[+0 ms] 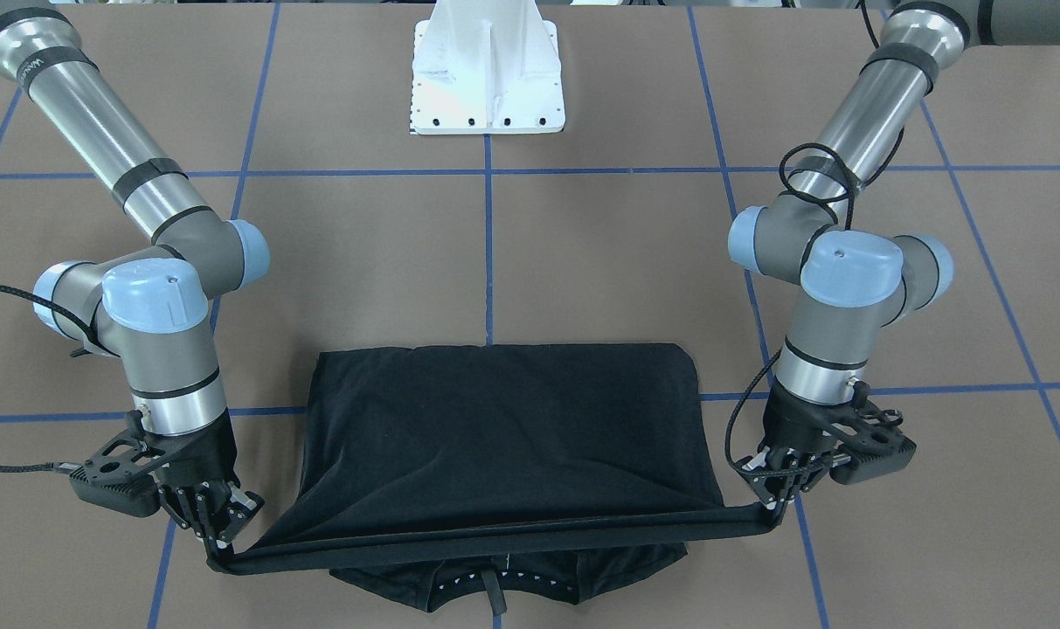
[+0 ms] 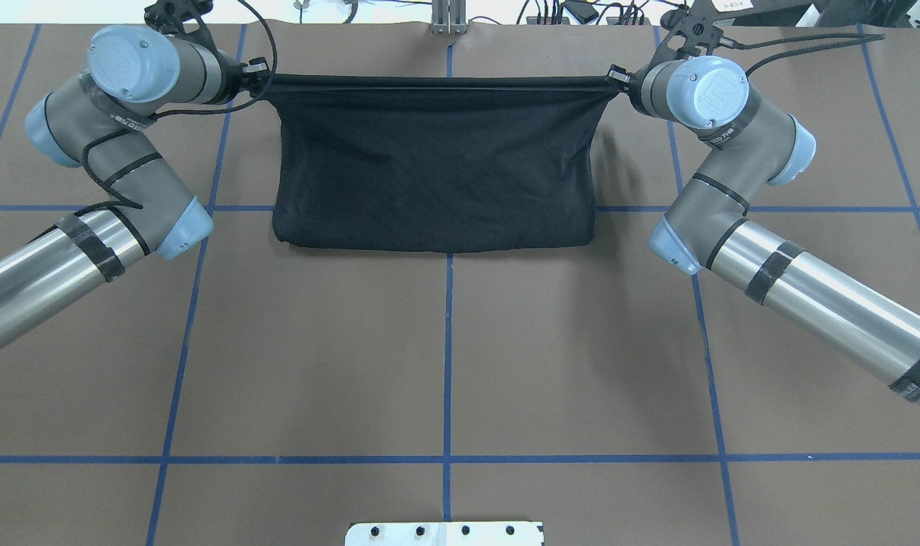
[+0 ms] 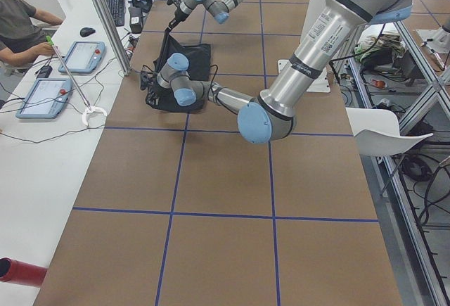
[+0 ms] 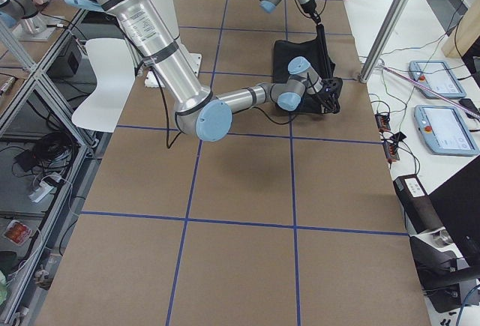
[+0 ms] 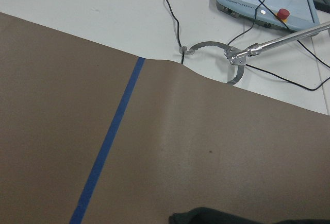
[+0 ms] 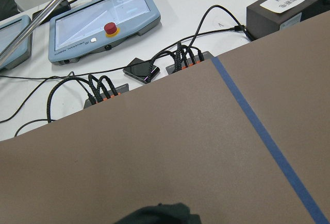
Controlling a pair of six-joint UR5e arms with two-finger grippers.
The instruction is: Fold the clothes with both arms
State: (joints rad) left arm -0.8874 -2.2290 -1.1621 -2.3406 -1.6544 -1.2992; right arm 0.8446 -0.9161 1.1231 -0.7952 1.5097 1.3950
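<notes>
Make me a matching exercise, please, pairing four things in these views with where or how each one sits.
Things:
1. left gripper
2. right gripper
3. T-shirt
4. pedestal base

Descriptions:
A. white, at the front-facing view's top centre
B. pinches the shirt's edge on that view's left
C. black, one edge stretched between both grippers
D. pinches the shirt's edge on that view's right

Pairs: 1-D, 2-B, 3-C, 4-A.

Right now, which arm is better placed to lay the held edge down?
Right, marginally: the right pincer sits slightly farther toward the black short-sleeved T-shirt's collar end than the left pincer. Both grip the taut edge.
</notes>
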